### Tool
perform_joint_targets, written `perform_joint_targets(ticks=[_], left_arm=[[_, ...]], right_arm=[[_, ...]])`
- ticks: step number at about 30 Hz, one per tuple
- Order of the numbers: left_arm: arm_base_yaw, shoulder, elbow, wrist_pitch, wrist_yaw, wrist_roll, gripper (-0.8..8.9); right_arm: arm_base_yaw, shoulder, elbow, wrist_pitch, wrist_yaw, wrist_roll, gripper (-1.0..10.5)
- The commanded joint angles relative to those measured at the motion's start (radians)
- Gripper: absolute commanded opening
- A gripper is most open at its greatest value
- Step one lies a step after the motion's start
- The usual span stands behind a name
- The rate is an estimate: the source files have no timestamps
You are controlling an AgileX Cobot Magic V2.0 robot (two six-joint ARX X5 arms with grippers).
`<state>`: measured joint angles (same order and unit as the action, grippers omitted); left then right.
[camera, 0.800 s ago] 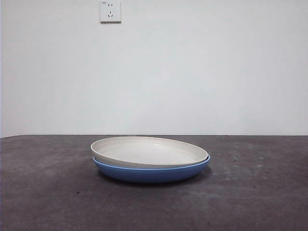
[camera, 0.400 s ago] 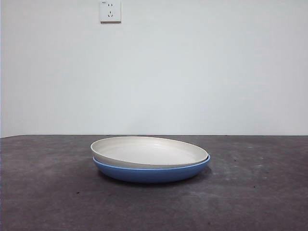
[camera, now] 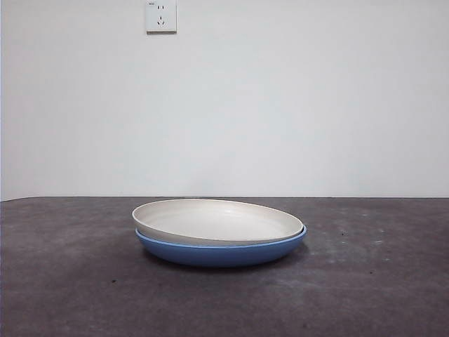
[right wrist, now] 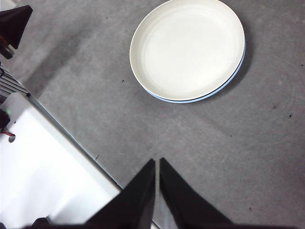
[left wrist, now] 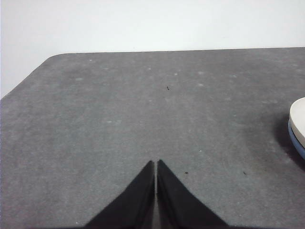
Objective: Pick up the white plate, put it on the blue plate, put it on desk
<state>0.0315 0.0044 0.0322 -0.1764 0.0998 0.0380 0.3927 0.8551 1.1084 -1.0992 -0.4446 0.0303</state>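
You have two plates on the counter (camera: 70, 281), one of each colour: the white plate (camera: 217, 221) sits nested in the blue plate (camera: 221, 254), and the pair rests near the middle of the counter in the front view. The white one lies slightly off-centre, so only a thin blue crescent shows along one edge in the right wrist view. Neither of your two tools touches the stack. The left tool (left wrist: 156, 164) hangs above bare counter with its jaws pressed together and nothing between them; the stack shows only as a sliver at the edge of its view. The right tool (right wrist: 157, 162) is likewise closed and empty, well apart from the plates, seemingly over the counter's edge. One wall socket (camera: 161, 15) sits on the wall behind.
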Motion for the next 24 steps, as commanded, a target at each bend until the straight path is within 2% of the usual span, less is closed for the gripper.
perform_joint_targets(ticks=[1, 5, 11, 17, 24], left_arm=[[0.002, -0.002, -0.021, -0.008, -0.003, -0.005, 0.09], [0.002, -0.002, -0.021, -0.008, -0.003, -0.005, 0.09], [0.002, -0.002, -0.021, -0.008, -0.003, -0.005, 0.09], [0.002, -0.002, -0.021, -0.008, -0.003, -0.005, 0.09], [0.002, -0.002, -0.02, -0.008, -0.003, -0.004, 0.09]], right_arm=[[-0.001, -0.002, 0.017, 0.023, 0.009, -0.048, 0.1], [-0.063, -0.041, 0.016, 0.097, 0.004, -0.106, 0.1], [-0.219, -0.169, -0.063, 0.284, 0.002, -0.111, 0.1], [-0.352, -0.333, -0.283, 0.544, 0.007, -0.121, 0.1], [-0.409, -0.535, -0.611, 0.868, 0.008, -0.119, 0.1]])
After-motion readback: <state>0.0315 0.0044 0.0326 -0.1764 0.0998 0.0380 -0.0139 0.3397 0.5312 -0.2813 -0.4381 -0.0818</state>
